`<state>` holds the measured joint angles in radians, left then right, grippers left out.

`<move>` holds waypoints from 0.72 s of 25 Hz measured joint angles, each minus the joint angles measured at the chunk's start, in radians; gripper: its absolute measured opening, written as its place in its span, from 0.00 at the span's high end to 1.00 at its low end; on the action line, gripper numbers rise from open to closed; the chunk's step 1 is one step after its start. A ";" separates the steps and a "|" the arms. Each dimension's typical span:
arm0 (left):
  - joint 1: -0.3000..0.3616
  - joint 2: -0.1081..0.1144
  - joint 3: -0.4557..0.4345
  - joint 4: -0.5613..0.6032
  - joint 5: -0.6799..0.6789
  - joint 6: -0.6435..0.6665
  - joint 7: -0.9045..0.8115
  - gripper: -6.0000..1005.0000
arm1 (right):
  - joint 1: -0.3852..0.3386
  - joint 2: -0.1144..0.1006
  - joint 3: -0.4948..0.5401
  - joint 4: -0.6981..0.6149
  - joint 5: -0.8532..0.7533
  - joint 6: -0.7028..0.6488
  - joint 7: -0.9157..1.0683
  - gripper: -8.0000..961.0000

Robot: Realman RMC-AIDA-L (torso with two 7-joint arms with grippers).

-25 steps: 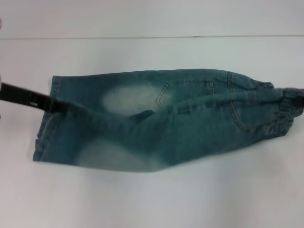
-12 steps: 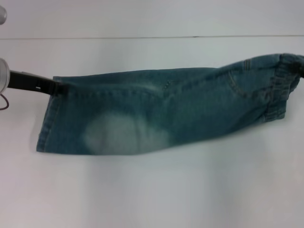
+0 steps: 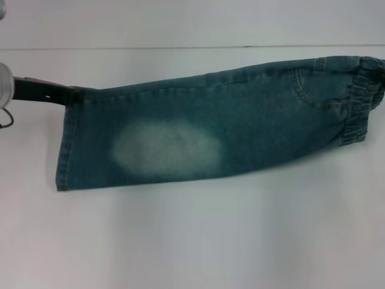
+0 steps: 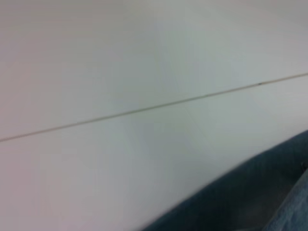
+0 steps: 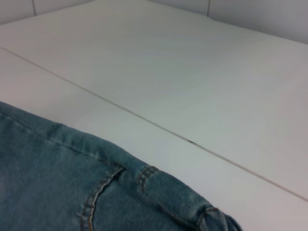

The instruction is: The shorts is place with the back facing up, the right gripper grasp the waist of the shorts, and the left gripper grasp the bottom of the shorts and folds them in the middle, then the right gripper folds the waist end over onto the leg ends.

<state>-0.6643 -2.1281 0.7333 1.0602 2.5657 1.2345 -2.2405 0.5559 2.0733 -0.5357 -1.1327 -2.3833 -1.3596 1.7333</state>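
While the shorts (image 3: 204,135) lie stretched across the white table (image 3: 192,241), folded lengthwise into one long band, we see them running from about nine o'clock to two o'clock in the head view. Our left gripper (image 3: 75,96), black fingers below a silver-white wrist, is clamped on the far corner of the bottom of the shorts (image 3: 65,144), at nine o'clock. The waist (image 3: 361,99), gathered and puckered, sits at the frame's edge near two o'clock, slightly farther back than the hem end. Something dark shows at the upper corner of the waist; we take it for the right gripper (image 3: 379,67), but we cannot tell how its fingers stand. A pale bleached patch (image 3: 167,149) marks the leg's upper face. A stitched pocket (image 3: 319,90) shows near the waist. Both wrist views show denim against the table and its thin seam line (image 5: 144,120).
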 joint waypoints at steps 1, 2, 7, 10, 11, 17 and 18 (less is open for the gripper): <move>-0.001 -0.004 0.000 0.000 0.002 -0.008 0.000 0.96 | 0.000 0.002 -0.005 0.003 0.000 0.013 -0.001 0.92; -0.002 -0.007 0.001 -0.001 0.004 -0.014 0.000 0.95 | 0.000 0.005 -0.011 0.007 0.000 0.024 -0.002 0.92; -0.005 -0.011 0.027 -0.019 0.001 -0.045 -0.005 0.95 | 0.002 0.006 -0.045 0.033 -0.001 0.068 -0.003 0.91; -0.006 -0.011 0.027 -0.032 0.001 -0.060 -0.005 0.95 | 0.010 0.006 -0.049 0.055 -0.001 0.098 -0.003 0.91; -0.006 -0.012 0.028 -0.036 0.001 -0.065 -0.004 0.95 | 0.011 0.006 -0.051 0.062 -0.001 0.110 -0.003 0.90; 0.002 -0.012 0.023 -0.057 0.001 -0.165 -0.007 0.95 | 0.043 -0.001 -0.074 0.147 0.013 0.185 -0.010 0.89; 0.003 -0.012 0.019 -0.060 0.001 -0.182 -0.010 0.95 | 0.056 -0.006 -0.079 0.174 0.014 0.190 -0.014 0.89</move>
<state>-0.6611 -2.1402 0.7524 1.0003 2.5662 1.0523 -2.2509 0.6115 2.0677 -0.6148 -0.9586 -2.3696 -1.1699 1.7190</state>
